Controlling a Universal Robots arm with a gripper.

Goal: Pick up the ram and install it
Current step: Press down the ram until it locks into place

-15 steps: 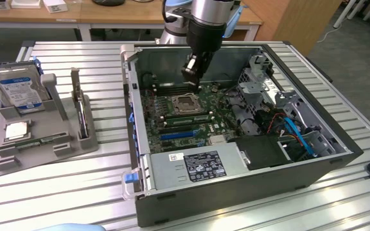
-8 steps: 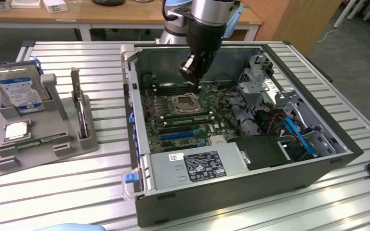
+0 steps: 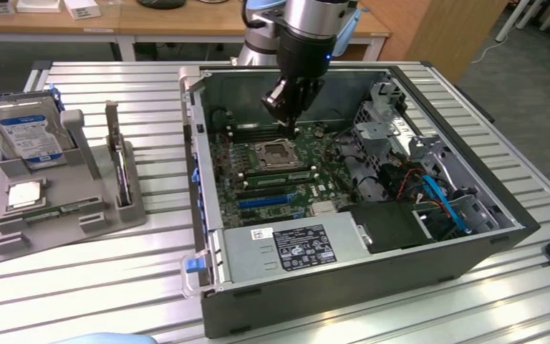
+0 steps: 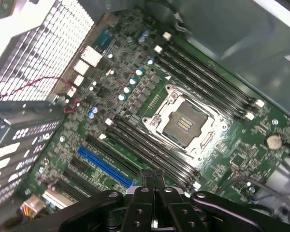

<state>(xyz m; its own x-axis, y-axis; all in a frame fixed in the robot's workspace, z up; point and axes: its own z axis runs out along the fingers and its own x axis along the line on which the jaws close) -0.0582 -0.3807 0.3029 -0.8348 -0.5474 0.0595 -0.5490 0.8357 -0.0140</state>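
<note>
The gripper (image 3: 289, 127) hung inside the open PC case (image 3: 351, 283), fingers clenched tight together w/ nothing between them that I could make out. It sat low over the motherboard (image 3: 285, 190), just beyond the empty CPU socket (image 3: 273, 152), toward the case's far wall.

From the wrist cam the closed fingertips (image 4: 152, 175) pointed down at the long black memory slots (image 4: 150, 154) next to the socket (image 4: 183, 123). A second bank of slots (image 4: 208, 79) ran along the socket's other side, and a blue expansion slot (image 4: 104, 166) lay nearby. One memory slot on the socket's near side held a green ram stick.

The ram (image 3: 69, 209) to install wasn't in the case at all. A thin green stick lay flat on the grey parts holder (image 3: 65, 226), near its front edge, well apart from the gripper. The holder sat on the slatted bench (image 3: 112, 287) at the exterior view's left edge, beside the case. On the same holder the hard drive (image 3: 25, 136) stood upright at the back, blue-white label facing out, and the square silver CPU (image 3: 26, 193) lay flat just behind the ram.

In the case's near corner sat the power supply (image 3: 289, 251), and blue cables (image 3: 442, 204) ran along the side at the exterior view's right.
</note>
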